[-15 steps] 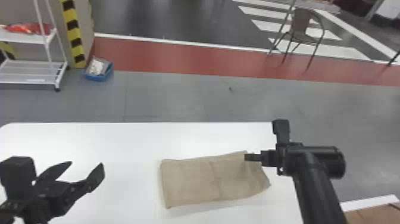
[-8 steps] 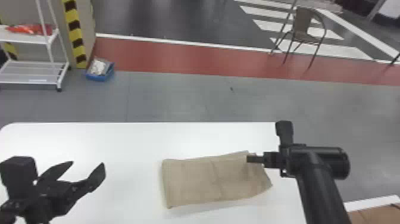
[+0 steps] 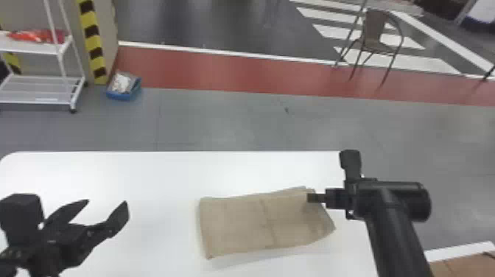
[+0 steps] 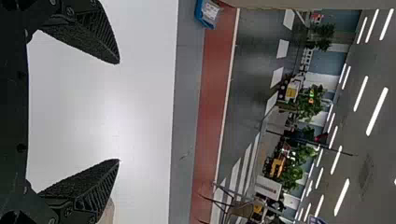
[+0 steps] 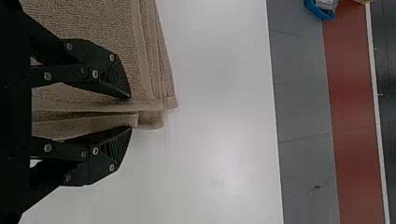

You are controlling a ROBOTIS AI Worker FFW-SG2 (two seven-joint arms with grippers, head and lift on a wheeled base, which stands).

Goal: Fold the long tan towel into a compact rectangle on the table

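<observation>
The tan towel lies folded into a flat, slightly skewed rectangle near the middle of the white table's front. At its far right part is my right gripper, pointing left. In the right wrist view, my right gripper is partly open, with the layered edge of the towel between its fingertips. Well left of the towel, my left gripper stands wide open. In the left wrist view, nothing is between the fingers of my left gripper.
The white table extends left of the towel and behind it; its far edge runs just beyond the right gripper. On the floor past it are a blue bin, a white shelf rack and a chair.
My right gripper has shifted very slightly to the right. The towel and my left gripper look much the same as before.
</observation>
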